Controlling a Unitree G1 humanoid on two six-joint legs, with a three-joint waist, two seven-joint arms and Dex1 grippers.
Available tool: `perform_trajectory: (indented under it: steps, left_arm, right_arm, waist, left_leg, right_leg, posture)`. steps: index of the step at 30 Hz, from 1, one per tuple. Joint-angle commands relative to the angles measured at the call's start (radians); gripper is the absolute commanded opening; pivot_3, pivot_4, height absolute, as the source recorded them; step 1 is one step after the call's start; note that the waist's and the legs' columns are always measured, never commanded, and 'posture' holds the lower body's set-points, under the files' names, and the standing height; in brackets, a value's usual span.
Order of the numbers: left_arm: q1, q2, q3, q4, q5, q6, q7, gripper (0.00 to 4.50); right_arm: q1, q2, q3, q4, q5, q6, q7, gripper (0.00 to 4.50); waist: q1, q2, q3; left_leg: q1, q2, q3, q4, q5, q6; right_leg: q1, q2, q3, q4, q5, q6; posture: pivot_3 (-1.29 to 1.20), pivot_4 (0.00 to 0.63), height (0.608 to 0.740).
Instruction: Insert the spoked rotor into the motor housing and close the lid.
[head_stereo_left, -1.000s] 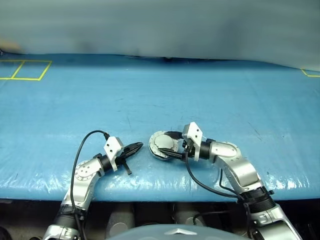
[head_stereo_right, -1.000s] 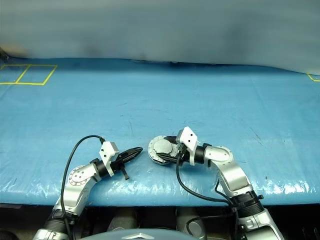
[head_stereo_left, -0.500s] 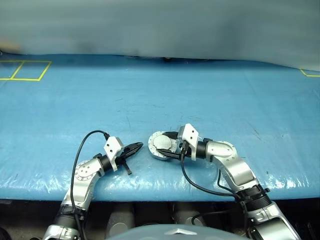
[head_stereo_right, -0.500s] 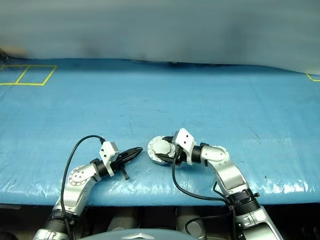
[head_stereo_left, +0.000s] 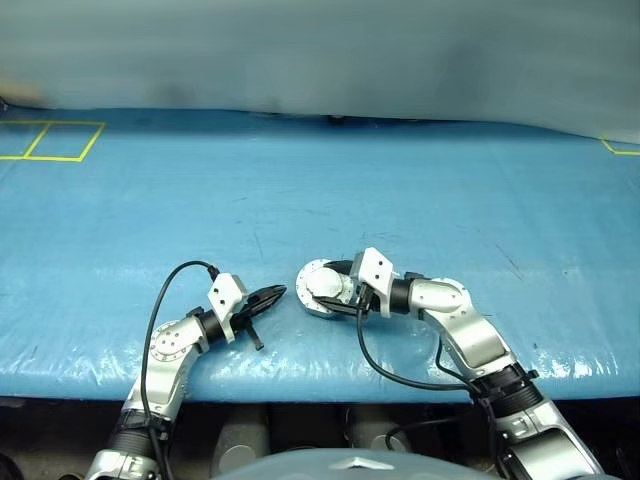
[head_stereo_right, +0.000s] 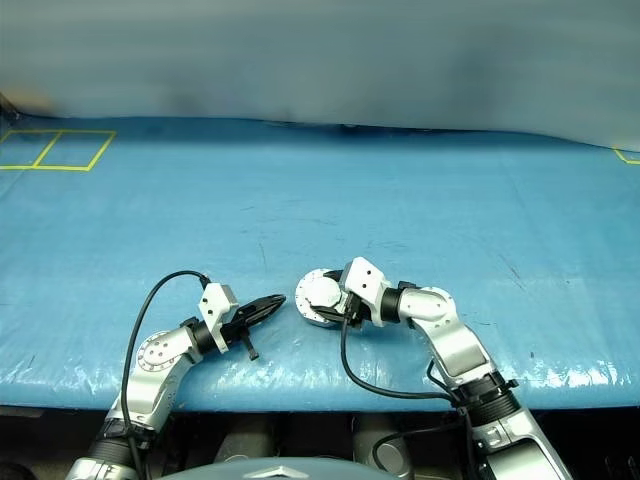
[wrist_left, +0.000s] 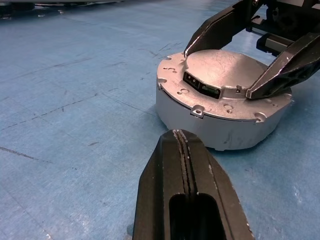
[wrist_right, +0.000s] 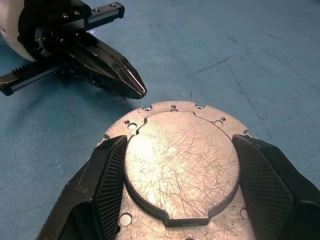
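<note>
The motor housing (wrist_left: 220, 120) sat on the blue table cover (head_stereo_left: 400, 190), near the front edge and roughly midway between the two arms. Its lid (wrist_right: 182, 160) lay flat on top, closed, the scratched grey outside facing up and the flange with its small screw holes showing round the rim. The spoked rotor could not be seen from where I stood.

The right gripper (wrist_right: 182, 172) reached in from the right with its fingers spread wide, one black finger (wrist_right: 107, 175) on each side of the raised centre of the lid. They lay right against that raised disc, though whether they pressed on it I could not tell.

The left gripper (head_stereo_left: 268, 296) hovered just beside the housing on its left, jaws pressed together and holding nothing, its tip pointing at the housing's side but apart from it.

Yellow tape lines (head_stereo_left: 50, 140) marked the far left corner of the cover.
</note>
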Motion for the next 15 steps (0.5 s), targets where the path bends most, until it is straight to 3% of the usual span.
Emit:
perform_trajectory:
  steps: [1,15]
  left_arm:
    - [-0.023,-0.033,0.034,-0.054,-0.054,0.01,0.027,0.0]
    - [-0.031,-0.001,-0.012,-0.097,-0.119,0.13,-0.106,0.0]
  right_arm:
    - [0.008,-0.02,0.002,0.031,-0.029,0.022,-0.008,3.0]
    - [0.02,-0.017,0.002,0.024,-0.033,0.017,-0.024,3.0]
  waist:
    - [0.001,0.0,0.0]
    - [0.0,0.0,0.0]
  left_leg:
    - [0.0,0.0,0.0,0.0,0.0,0.0]
    - [0.0,0.0,0.0,0.0,0.0,0.0]
  right_leg:
    - [0.0,0.0,0.0,0.0,0.0,0.0]
    - [0.0,0.0,0.0,0.0,0.0,0.0]
  posture:
    - [0.0,0.15,0.74]
    - [0.0,0.15,0.74]
